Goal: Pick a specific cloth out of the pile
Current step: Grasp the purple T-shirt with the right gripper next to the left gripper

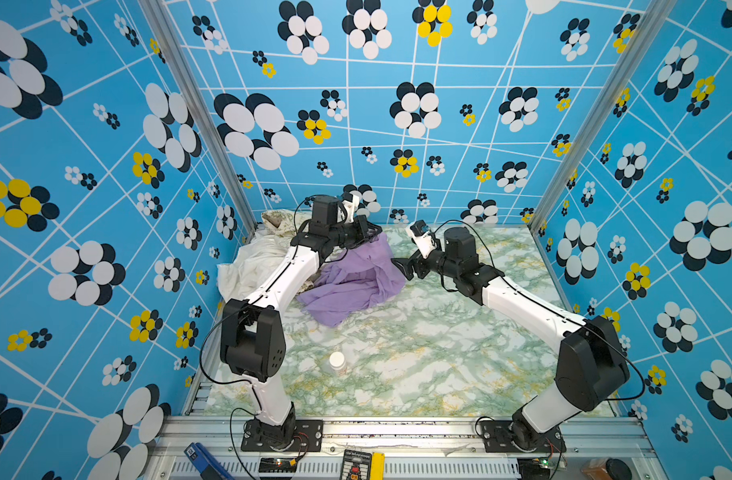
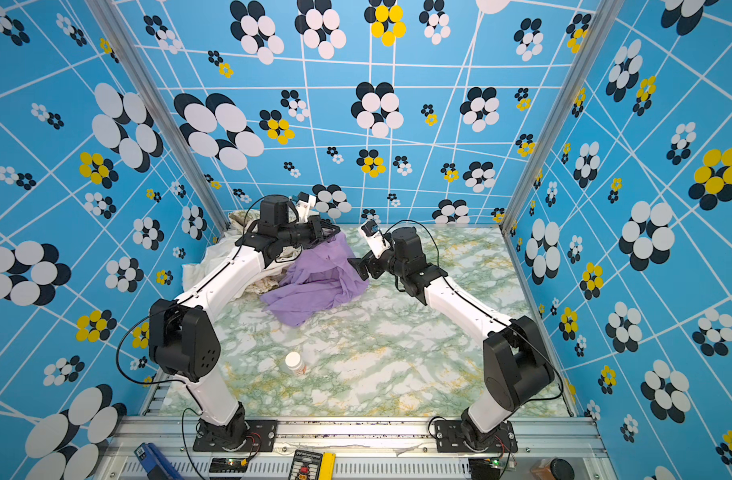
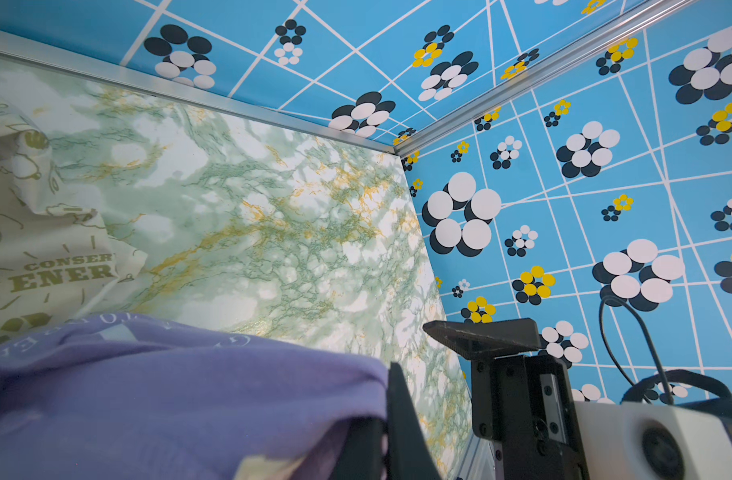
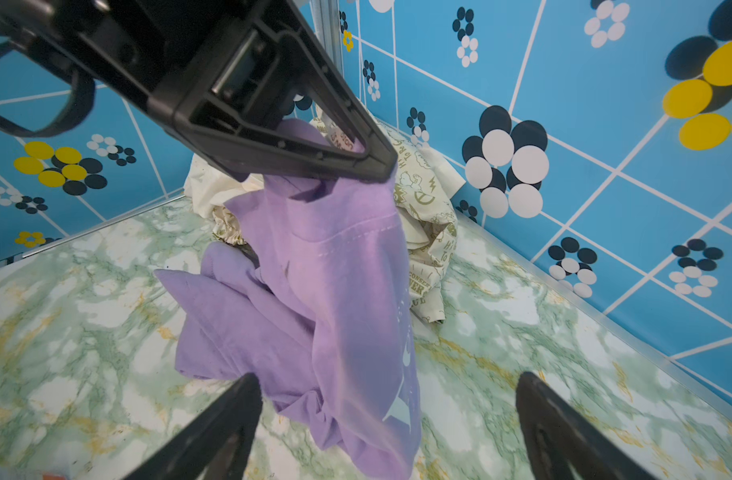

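Observation:
The lilac cloth [image 1: 352, 282] [image 2: 314, 282] hangs from my left gripper [image 1: 374, 235] [image 2: 335, 232], which is shut on its upper edge; the lower folds still rest on the marble table. In the left wrist view the cloth [image 3: 169, 395] is pinched between the closed jaws of that gripper [image 3: 387, 419]. My right gripper [image 1: 406, 266] [image 2: 362, 268] stands open just right of the cloth, touching nothing. In the right wrist view its wide-apart fingers [image 4: 387, 377] frame the draped cloth [image 4: 327, 291]. The pile, a white cloth [image 1: 252, 266] and a cream printed cloth [image 1: 277, 220] [image 4: 426, 232], sits in the back left corner.
A white pill bottle [image 1: 337, 362] [image 2: 294, 363] lies on the table [image 1: 418, 353] near the front middle. Blue patterned walls close in on the left, back and right sides. A black and yellow tool [image 1: 358, 463] lies on the front rail outside the workspace.

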Motion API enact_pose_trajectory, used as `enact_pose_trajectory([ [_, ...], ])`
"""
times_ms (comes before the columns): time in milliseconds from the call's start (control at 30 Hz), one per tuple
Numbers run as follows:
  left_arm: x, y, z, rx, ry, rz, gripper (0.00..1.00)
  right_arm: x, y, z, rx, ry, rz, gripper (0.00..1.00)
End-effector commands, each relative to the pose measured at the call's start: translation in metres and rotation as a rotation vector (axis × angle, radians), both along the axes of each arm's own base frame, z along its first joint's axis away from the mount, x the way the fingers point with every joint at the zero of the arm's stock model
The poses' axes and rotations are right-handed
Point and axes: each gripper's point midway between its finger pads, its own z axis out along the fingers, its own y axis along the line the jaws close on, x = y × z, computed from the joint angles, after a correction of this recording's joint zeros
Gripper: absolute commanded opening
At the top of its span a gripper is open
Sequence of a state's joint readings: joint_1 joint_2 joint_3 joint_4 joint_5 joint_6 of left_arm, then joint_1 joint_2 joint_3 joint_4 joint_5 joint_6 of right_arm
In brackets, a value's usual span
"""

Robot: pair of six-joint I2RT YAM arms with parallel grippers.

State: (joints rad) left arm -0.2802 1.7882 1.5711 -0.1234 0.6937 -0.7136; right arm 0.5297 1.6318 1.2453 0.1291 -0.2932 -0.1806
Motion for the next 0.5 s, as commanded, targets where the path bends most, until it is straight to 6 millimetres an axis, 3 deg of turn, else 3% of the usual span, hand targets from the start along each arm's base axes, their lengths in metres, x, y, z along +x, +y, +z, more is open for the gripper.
enact_pose_trajectory([
  [0, 0.001, -0.01, 0.023, -0.038, -0.071, -0.047, 0.0, 0.0, 0.019, 0.01, 0.014, -0.016, 0.052, 0.97],
  [300, -0.001, -0.013, 0.023, -0.047, -0.068, -0.062, 0.0, 0.025, 0.044, 0.011, 0.066, 0.001, 0.035, 0.92],
  [467, -0.002, -0.013, 0.022, -0.046, -0.064, -0.066, 0.0, 0.034, 0.054, 0.012, 0.094, 0.02, 0.043, 0.78],
])
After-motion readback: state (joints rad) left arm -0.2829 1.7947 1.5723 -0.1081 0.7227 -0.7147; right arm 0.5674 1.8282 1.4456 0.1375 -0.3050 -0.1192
